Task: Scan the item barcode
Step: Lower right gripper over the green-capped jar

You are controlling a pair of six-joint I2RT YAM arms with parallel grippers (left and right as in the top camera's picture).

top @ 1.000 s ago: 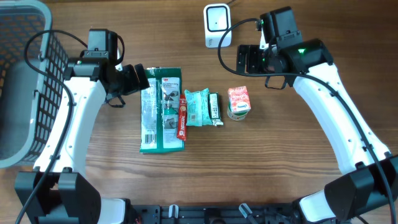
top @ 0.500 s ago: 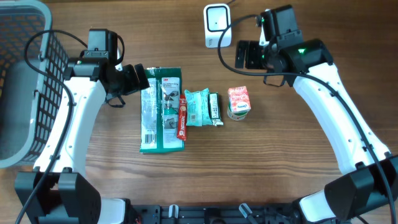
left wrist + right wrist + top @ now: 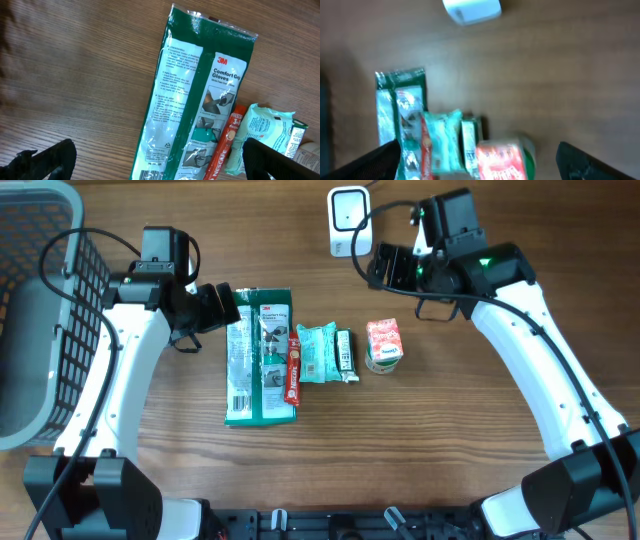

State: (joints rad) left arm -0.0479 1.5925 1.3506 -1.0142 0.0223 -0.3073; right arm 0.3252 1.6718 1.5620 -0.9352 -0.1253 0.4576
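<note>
Scanner (image 3: pixel 347 220) behind item row (image 3: pixel 318 352); basket (image 3: pixel 62 330) left.

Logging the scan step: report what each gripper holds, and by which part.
Nothing is held. The left gripper stands open by the top end of the 3M gloves pack; the right gripper stands open in the air near the white scanner.

You are looking at five items lying in a row, with a white scanner (image 3: pixel 348 220) sitting well apart from them toward the far side and showing a dark square window. The green 3M glove packet (image 3: pixel 260 357) is lying flat at the left end, its long side running front to back and its printed face showing. A thin red sachet stick (image 3: pixel 294 365) is lying against its right edge. A crinkled teal pouch (image 3: pixel 318 352) is touching the stick, and a slim dark bar (image 3: pixel 345 352) is sitting just beside the pouch. A small red-and-white carton (image 3: pixel 384 343) is resting at the right end, slightly apart.
</note>
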